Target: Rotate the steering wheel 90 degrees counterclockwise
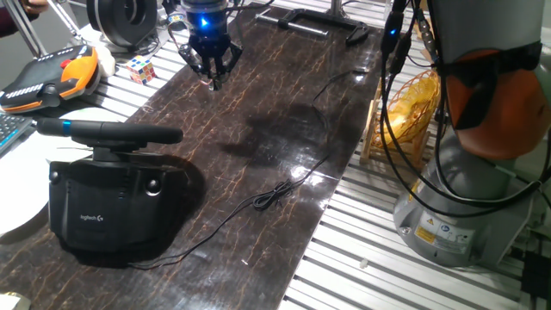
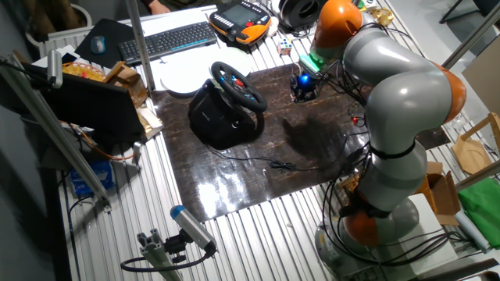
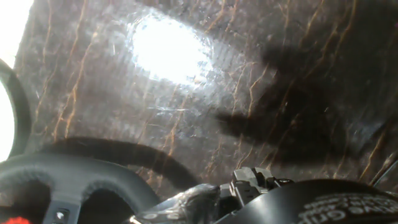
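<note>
The steering wheel (image 1: 108,132) is black with a thick rim and sits on a boxy black base (image 1: 112,211) with a white logo, at the near left of the dark marble table top. In the other fixed view the wheel (image 2: 238,86) faces the arm. My gripper (image 1: 213,76) hangs over the far part of the table, well away from the wheel, its fingers drawn together to a point and holding nothing. It also shows in the other fixed view (image 2: 303,92). The hand view shows part of the rim (image 3: 74,171) and the base (image 3: 323,208) at the bottom, and my finger tips.
A thin black cable (image 1: 275,194) runs across the marble from the base. A Rubik's cube (image 1: 142,69), an orange-and-black device (image 1: 52,77) and a black spool (image 1: 120,21) lie at the far left. A white plate (image 1: 17,185) sits behind the wheel. The arm's base (image 1: 465,198) stands at right.
</note>
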Motion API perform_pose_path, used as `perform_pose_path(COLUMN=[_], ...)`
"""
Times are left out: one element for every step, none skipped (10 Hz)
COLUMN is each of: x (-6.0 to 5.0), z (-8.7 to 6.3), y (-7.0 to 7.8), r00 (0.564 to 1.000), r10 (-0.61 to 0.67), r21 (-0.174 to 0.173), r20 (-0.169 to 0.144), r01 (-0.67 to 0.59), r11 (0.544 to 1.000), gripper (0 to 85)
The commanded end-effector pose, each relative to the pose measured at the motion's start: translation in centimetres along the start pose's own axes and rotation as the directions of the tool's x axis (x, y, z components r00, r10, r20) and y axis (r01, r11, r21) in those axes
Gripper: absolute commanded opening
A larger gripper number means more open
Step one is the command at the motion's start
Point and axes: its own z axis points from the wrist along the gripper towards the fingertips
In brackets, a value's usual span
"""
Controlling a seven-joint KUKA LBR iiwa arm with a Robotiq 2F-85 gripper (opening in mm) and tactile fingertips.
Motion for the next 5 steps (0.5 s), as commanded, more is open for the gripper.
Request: perform_pose_path(x=[0.1, 0.3, 0.7, 0.9, 1.1], z=[0.3, 0.6, 1.0, 1.2, 1.3], y=[0.6, 1.4, 1.6, 1.7, 1.7], r00=[1.000, 1.000, 1.000, 1.000, 0.999], r10=[0.000, 0.011, 0.020, 0.026, 0.027], r21=[0.009, 0.019, 0.023, 0.025, 0.032], r20=[-0.005, -0.009, -0.011, -0.016, -0.021], r01=[0.000, -0.011, -0.020, -0.025, -0.027], r11=[1.000, 1.000, 1.000, 0.999, 0.999], gripper=[0.7, 0.7, 0.7, 0.7, 0.7])
